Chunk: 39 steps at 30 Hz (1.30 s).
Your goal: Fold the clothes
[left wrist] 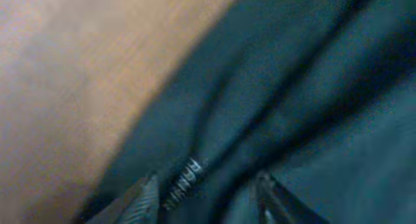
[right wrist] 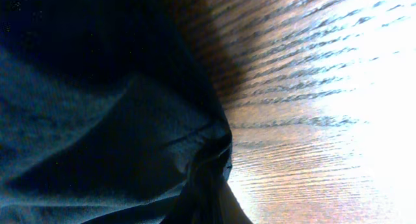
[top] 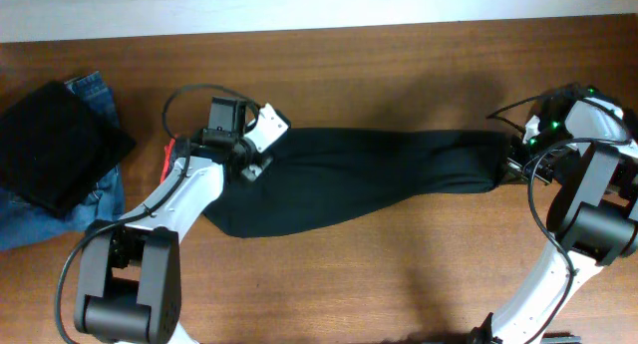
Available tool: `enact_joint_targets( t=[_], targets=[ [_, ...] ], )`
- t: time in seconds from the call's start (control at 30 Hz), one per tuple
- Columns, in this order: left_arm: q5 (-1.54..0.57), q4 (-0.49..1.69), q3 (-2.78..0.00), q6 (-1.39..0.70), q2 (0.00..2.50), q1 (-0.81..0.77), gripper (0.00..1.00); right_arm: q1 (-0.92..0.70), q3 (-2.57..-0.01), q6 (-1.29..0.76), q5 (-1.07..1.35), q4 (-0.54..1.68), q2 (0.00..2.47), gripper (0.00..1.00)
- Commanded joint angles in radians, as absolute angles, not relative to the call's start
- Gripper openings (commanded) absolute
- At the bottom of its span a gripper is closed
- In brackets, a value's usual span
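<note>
The black trousers (top: 369,174) lie stretched across the table, waist end at the left and leg ends at the right. A bit of red-orange trim (top: 167,161) shows beside my left arm. My left gripper (top: 249,167) is above the waist end. In the left wrist view its fingers (left wrist: 207,199) stand apart on either side of a fold with a lettered band (left wrist: 185,178). My right gripper (top: 514,153) is at the leg ends. In the right wrist view the black cloth (right wrist: 97,120) bunches into the jaws (right wrist: 218,204), which are shut on it.
A black garment (top: 55,145) lies on blue denim jeans (top: 95,199) at the far left. The brown wooden table (top: 399,274) runs to a pale wall strip at the back. Cables loop from both arms.
</note>
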State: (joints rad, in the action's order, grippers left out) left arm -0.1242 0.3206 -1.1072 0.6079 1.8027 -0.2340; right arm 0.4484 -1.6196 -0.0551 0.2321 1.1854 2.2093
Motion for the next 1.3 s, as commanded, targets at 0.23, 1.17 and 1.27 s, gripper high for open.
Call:
enact_joint_targets(
  t=[0.23,1.17,1.27],
  targets=[
    [-0.165,0.434,-1.112,0.791,1.791,-0.255,0.51,0.45,-1.6,-0.056,0.149,1.168,2.228,0.04],
    [-0.161,0.383,-1.12,0.824,1.868,-0.255,0.1,0.45,-1.6,-0.056,0.149,1.171,2.228,0.04],
    [-0.161,0.384,-1.12,0.824,1.868,-0.255,0.02,0.45,-1.6,-0.056,0.149,1.171,2.228,0.04]
  ],
)
